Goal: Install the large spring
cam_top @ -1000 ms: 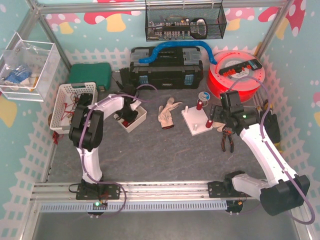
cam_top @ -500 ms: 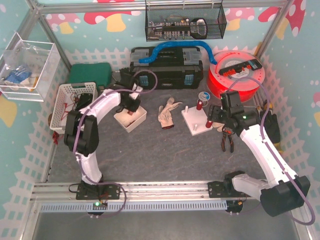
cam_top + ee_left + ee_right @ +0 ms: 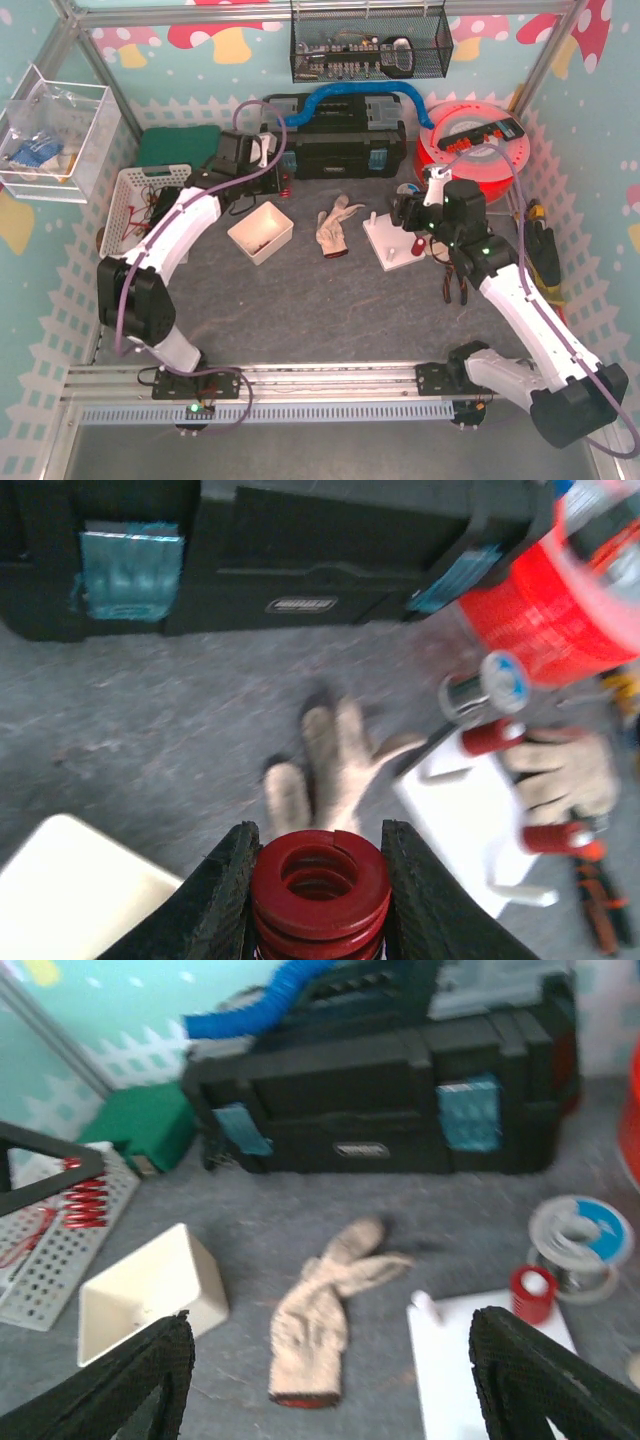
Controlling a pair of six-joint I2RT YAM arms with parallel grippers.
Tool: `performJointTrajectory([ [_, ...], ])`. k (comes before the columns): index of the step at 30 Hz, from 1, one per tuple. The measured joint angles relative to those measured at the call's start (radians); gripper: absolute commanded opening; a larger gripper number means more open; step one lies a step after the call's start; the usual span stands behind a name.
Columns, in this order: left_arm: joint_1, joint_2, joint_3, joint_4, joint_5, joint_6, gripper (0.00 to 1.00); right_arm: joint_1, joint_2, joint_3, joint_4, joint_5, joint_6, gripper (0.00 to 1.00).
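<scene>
Red spring (image 3: 320, 885) clamped in L gripper (image 3: 318, 852), bottom centre of frame.
R gripper (image 3: 330, 1325) wide open, empty; glove (image 3: 322, 1305) mid-frame btwn fingers.

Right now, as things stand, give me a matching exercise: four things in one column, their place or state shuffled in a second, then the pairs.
1. red spring
2. glove
3. white bin
4. right tool

A. open, holding nothing
B. lying flat, just left of the white plate
C. clamped in the left tool
D. on the table, left of the glove

Pairs: 1-C, 2-B, 3-D, 4-A
</scene>
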Motion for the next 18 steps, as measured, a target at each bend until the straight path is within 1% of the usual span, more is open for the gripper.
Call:
performJointTrajectory([
  [5,-0.001,-0.056,-0.089,0.174,0.088,-0.331,0.07,0.095,0.004,-0.047,0.23,0.008,-0.029,0.7],
  [8,-0.01,-0.082,-0.15,0.252,0.123,-0.525,0.07,0.176,0.024,-0.097,0.396,0.044,-0.09,0.69],
  [11,-0.034,-0.084,-0.169,0.295,0.132,-0.682,0.06,0.266,0.052,-0.169,0.564,0.094,-0.211,0.69],
  [15,-0.058,-0.112,-0.205,0.335,0.131,-0.874,0.05,0.33,0.121,-0.223,0.727,0.148,-0.399,0.68],
  [18,-0.068,-0.142,-0.237,0.354,0.13,-1.001,0.04,0.354,0.196,-0.228,0.83,0.175,-0.515,0.62],
])
